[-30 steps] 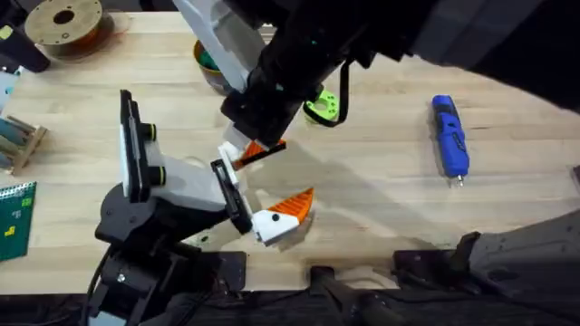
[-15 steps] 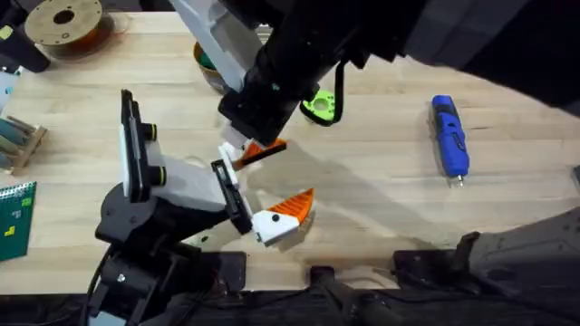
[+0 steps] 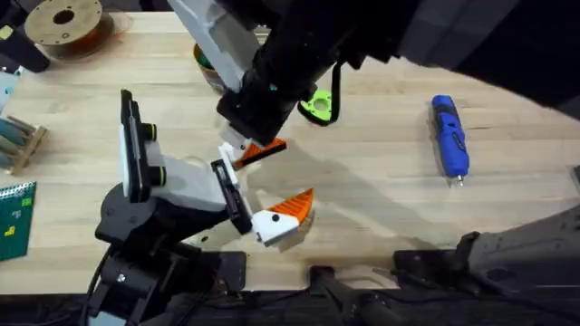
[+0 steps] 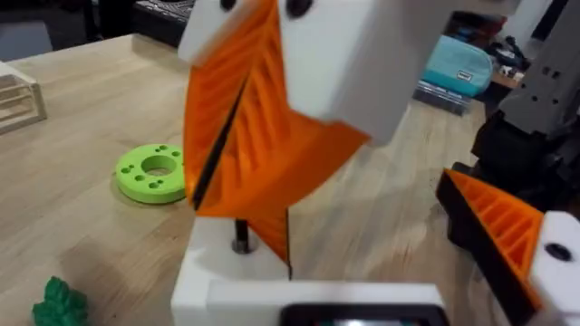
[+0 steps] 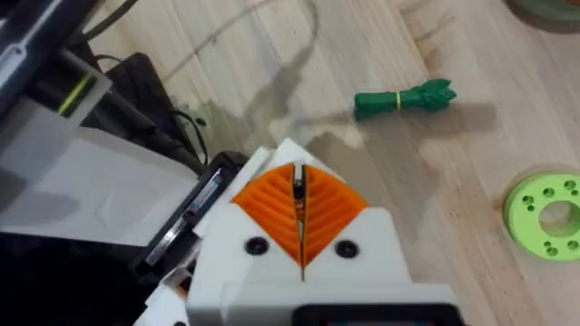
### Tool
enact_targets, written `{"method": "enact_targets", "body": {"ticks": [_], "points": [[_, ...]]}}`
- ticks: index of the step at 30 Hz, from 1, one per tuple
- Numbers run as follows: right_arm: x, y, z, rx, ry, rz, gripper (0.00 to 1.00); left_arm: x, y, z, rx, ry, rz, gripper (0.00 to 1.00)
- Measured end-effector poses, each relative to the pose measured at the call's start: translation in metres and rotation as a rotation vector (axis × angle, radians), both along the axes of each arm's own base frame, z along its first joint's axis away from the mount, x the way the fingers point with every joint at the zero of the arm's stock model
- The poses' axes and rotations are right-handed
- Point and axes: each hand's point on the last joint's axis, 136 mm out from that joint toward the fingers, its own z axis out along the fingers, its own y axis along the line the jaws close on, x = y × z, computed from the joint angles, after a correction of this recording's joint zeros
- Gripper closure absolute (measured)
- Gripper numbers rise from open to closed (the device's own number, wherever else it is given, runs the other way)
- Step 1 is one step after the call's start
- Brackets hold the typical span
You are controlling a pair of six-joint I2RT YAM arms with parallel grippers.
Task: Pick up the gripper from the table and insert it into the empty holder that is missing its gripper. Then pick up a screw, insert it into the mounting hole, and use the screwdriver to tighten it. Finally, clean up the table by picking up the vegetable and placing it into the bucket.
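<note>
My right arm reaches across the table, and my right gripper (image 3: 252, 143) (image 5: 299, 215) is shut on a small dark screw. The screw's lower end is at the white holder's mounting hole. My left gripper (image 3: 260, 195) is open, with the holder and its orange finger on one side and an orange finger (image 4: 498, 226) on the other. The blue screwdriver (image 3: 450, 136) lies at the right. The green vegetable (image 5: 403, 98) (image 4: 59, 303) lies on the wood close by. Behind my right arm, the bucket (image 3: 205, 63) is partly hidden.
A bright green disc (image 3: 319, 105) (image 4: 154, 172) (image 5: 548, 215) lies just beyond the grippers. A brown filament spool (image 3: 63, 23) sits at the back left. A wooden rack (image 3: 18, 140) and a green board (image 3: 14, 217) are at the left edge.
My right arm has edged slightly to the left, with the screw still held over the holder. The left arm has not moved.
</note>
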Motion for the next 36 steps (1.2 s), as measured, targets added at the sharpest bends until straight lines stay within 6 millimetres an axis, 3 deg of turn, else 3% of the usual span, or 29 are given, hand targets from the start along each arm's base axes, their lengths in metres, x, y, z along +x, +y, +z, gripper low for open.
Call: {"method": "enact_targets", "body": {"ticks": [36], "points": [[-0.0063,0.0012,-0.0027,-0.014,0.004,0.014,0.994,-0.0003,-0.0001,-0.0001,-0.002,0.005,-0.002,0.014]]}}
